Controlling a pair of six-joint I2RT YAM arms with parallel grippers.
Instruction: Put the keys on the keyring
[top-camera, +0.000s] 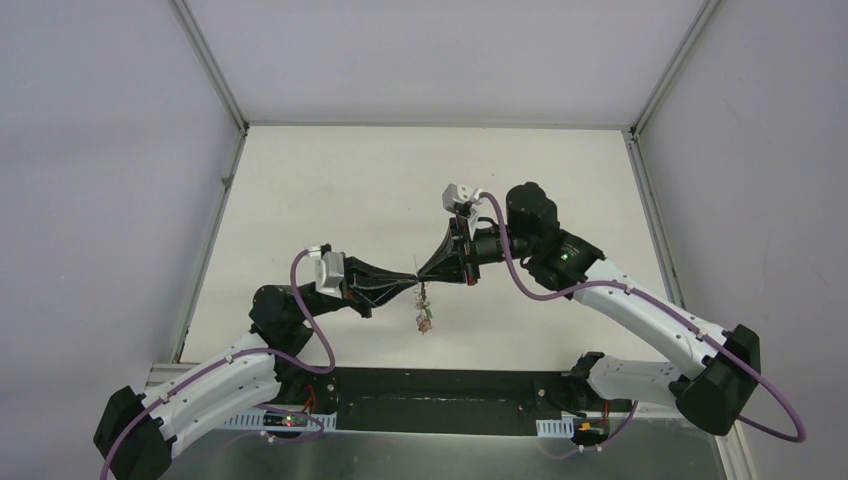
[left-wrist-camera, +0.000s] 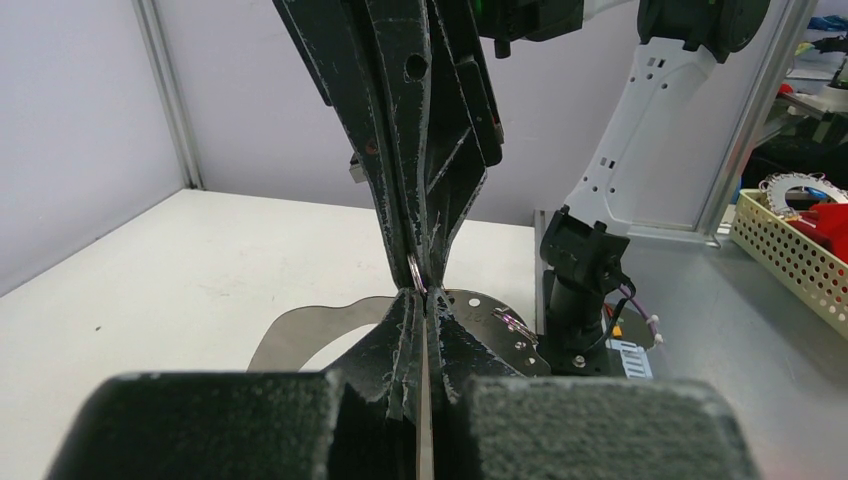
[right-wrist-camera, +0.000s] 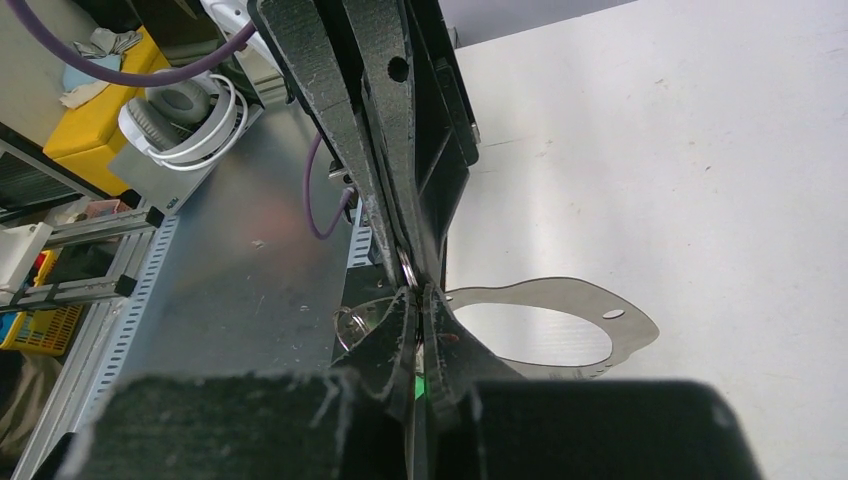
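My left gripper (top-camera: 410, 286) and right gripper (top-camera: 424, 279) meet tip to tip above the table, both shut. A small silvery split ring (left-wrist-camera: 415, 272) is pinched where the tips meet, and it also shows in the right wrist view (right-wrist-camera: 406, 268). Just under the tips hangs the keyring (left-wrist-camera: 300, 335), a flat thin grey loop with a big oval opening (right-wrist-camera: 620, 335). From above it is edge-on, with the keys (top-camera: 426, 320) dangling as a small cluster. Another little ring (left-wrist-camera: 515, 322) sits at the keyring's rim. How the pinched ring joins the keyring is hidden by the fingers.
The white table (top-camera: 330, 200) is boxed in by walls on the left, back and right. The arms' black base plate (top-camera: 440, 400) lies along the near edge. Off the table are a perforated cream basket (left-wrist-camera: 790, 250) and white headphones (right-wrist-camera: 185, 110).
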